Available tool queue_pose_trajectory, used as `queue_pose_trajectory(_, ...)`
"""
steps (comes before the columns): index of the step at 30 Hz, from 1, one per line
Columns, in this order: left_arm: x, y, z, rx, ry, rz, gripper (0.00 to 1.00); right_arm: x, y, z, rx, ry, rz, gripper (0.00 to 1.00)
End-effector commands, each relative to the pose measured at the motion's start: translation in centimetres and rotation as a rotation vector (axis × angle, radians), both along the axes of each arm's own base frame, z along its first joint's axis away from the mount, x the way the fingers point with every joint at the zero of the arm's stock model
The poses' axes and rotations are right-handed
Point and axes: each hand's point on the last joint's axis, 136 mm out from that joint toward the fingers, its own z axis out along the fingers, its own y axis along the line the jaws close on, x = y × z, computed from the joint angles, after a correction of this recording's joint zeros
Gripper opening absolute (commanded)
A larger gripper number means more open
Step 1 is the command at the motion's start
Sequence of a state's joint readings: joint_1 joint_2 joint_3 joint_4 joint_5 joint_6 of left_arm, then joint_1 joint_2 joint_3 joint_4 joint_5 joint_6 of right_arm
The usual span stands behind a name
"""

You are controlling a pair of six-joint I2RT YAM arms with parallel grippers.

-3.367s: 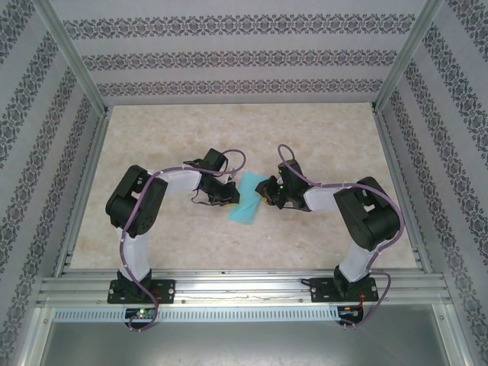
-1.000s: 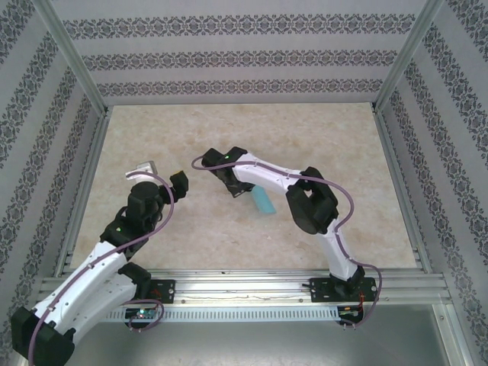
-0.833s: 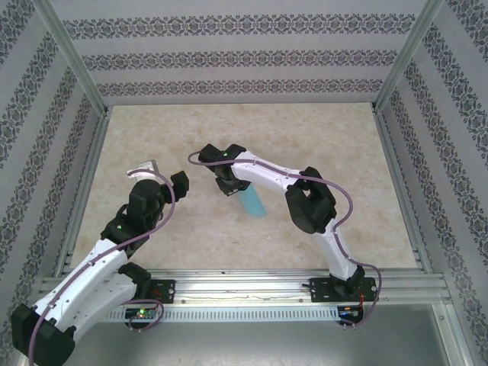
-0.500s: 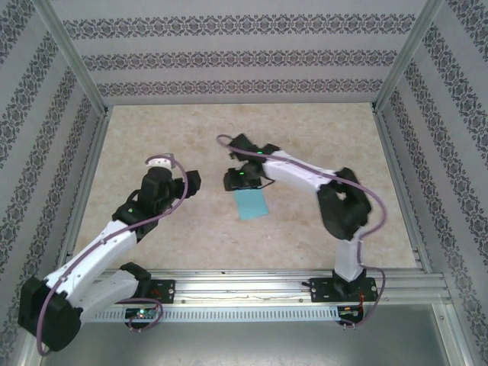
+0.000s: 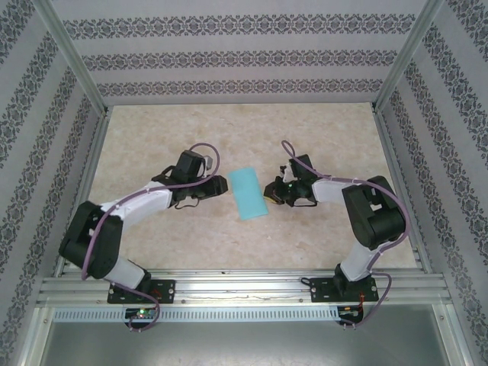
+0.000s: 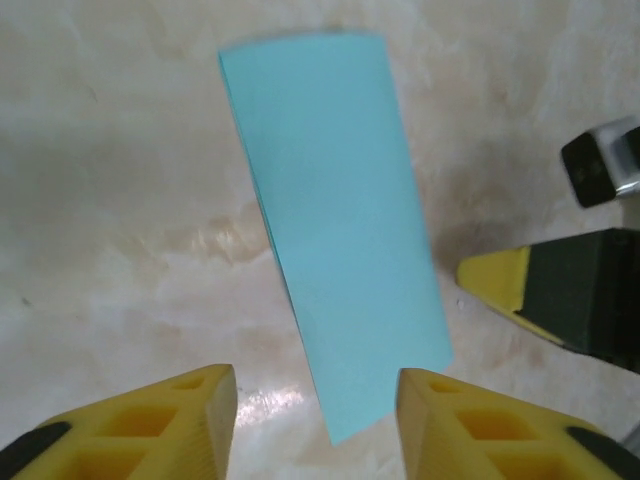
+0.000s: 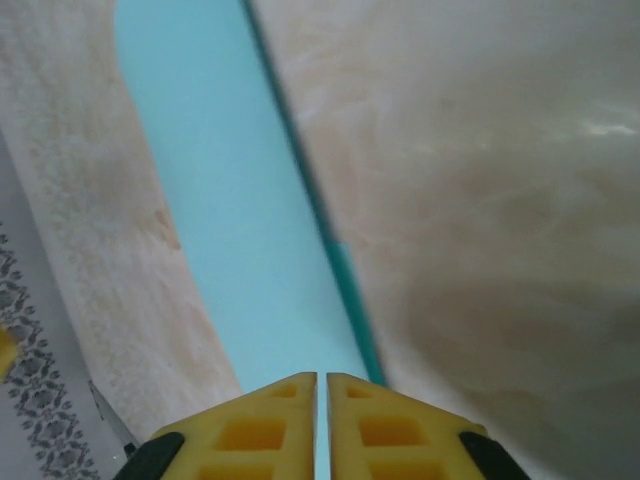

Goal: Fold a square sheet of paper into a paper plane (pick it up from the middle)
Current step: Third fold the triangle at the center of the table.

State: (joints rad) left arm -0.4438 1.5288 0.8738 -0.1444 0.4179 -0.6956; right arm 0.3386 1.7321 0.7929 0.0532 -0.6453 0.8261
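Where the sheet of paper (image 5: 248, 192) lies: flat on the tabletop (image 5: 152, 130), between the two arms and free of both sets of jaws.
Sheet shape: turquoise-blue oblong, longer than wide; in the top view its long sides run from far to near with a slight tilt.
Sheet layers: the left wrist view shows a second edge just inside one long side, so two layers lie one on the other; the right wrist view shows a darker teal strip along one long edge.
Left arm (image 5: 145, 200): raised above the tabletop, its tip just beside the sheet's long edge on that arm's side.
Left jaws: open; the two yellow pads (image 6: 150, 425) stand well apart, and the sheet's nearest corner shows in the gap ahead of them; nothing is held.
Right arm (image 5: 335, 187): reaches in from the opposite side of the sheet, wrist low over the tabletop.
Right jaws: closed; the yellow pads (image 7: 260, 430) meet except for a hairline slit, and nothing is seen clamped between them.
Right tip position: in the left wrist view its yellow fingertip (image 6: 495, 280) points at the sheet's long edge, just beside it, with a thin strip of bare tabletop between.
Surroundings: patterned walls (image 5: 244, 57) stand beyond the sheet and on both sides of it.
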Motion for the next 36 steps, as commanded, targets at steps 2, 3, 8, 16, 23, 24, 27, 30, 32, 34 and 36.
queue_pose_trajectory(2, 0.0, -1.9, 0.4, -0.082, 0.104, -0.009, 0.45, 0.9, 1.5, 0.9, 0.078, -0.042, 0.020, 0.08)
queue_pose_trajectory(3, 0.0, -2.0, 0.2, -0.080, 0.113, -0.007, 0.45, 0.9, 1.6, 0.8, 0.083, -0.036, 0.024, 0.06)
queue_pose_trajectory(8, 0.2, -2.7, -0.6, -0.075, 0.164, -0.023, 0.44, 0.7, 2.1, 0.0, 0.076, -0.010, 0.042, 0.03)
queue_pose_trajectory(16, 0.3, -3.2, -2.1, -0.082, 0.239, 0.000, 0.43, -0.6, 1.3, -2.9, -0.039, 0.083, 0.040, 0.02)
queue_pose_trajectory(23, 0.3, -3.6, -4.0, -0.087, 0.296, 0.012, 0.43, -1.9, 0.8, -4.8, -0.107, 0.156, 0.017, 0.00)
queue_pose_trajectory(24, 0.4, -3.8, -4.2, -0.091, 0.302, 0.013, 0.43, -2.0, 0.8, -4.9, -0.109, 0.161, 0.015, 0.00)
queue_pose_trajectory(27, 0.5, -3.9, -4.7, -0.103, 0.321, 0.029, 0.43, -2.1, 0.9, -5.1, -0.108, 0.168, 0.005, 0.00)
queue_pose_trajectory(30, 0.9, -4.1, -4.9, -0.121, 0.312, 0.052, 0.41, -2.1, 1.0, -5.0, -0.104, 0.167, 0.007, 0.00)
queue_pose_trajectory(32, 1.0, -4.4, -5.1, -0.141, 0.318, 0.057, 0.41, -2.1, 1.1, -4.9, -0.101, 0.167, 0.009, 0.00)
queue_pose_trajectory(34, 1.1, -4.4, -5.6, -0.137, 0.337, 0.070, 0.41, -2.1, 1.2, -4.9, -0.100, 0.166, 0.012, 0.00)
queue_pose_trajectory(36, 1.1, -4.1, -6.0, -0.126, 0.342, 0.087, 0.40, -2.1, 1.3, -4.9, -0.097, 0.166, 0.014, 0.00)
